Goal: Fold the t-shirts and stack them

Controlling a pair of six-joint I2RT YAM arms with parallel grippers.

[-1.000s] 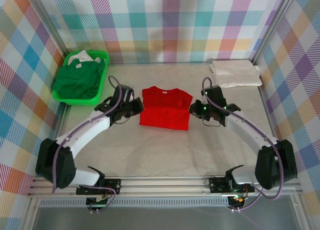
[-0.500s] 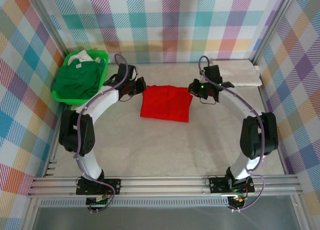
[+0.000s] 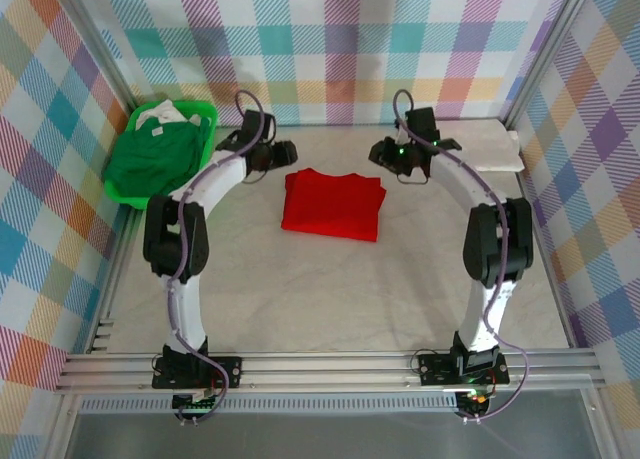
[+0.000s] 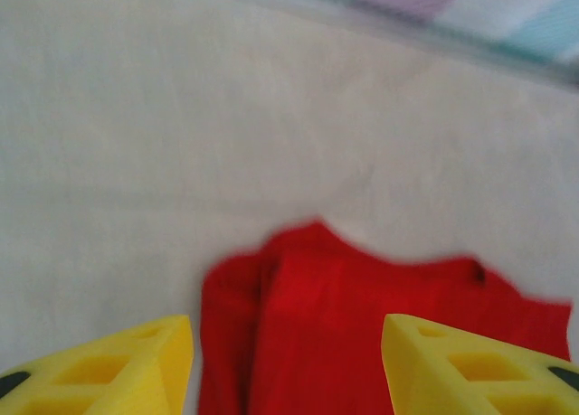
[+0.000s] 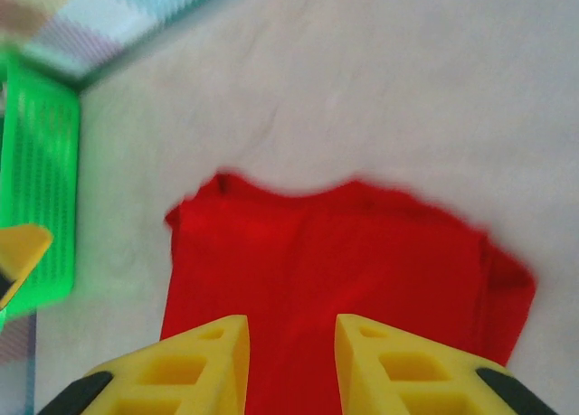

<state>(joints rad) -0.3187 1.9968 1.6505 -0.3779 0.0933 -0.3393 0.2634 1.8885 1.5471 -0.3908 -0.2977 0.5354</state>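
A folded red t-shirt (image 3: 332, 205) lies flat on the middle of the pale table (image 3: 330, 289), with both arms reaching over its far edge. The left gripper (image 3: 286, 155) hangs just beyond the shirt's far left corner, its yellow fingers (image 4: 136, 365) spread wide and holding nothing. The right gripper (image 3: 379, 155) hangs off the far right corner, its jaws parted more narrowly and also empty. A dark green t-shirt (image 3: 150, 161) fills the green basket (image 3: 158, 201) at far left. A folded cream-white t-shirt (image 3: 488, 145) rests at far right.
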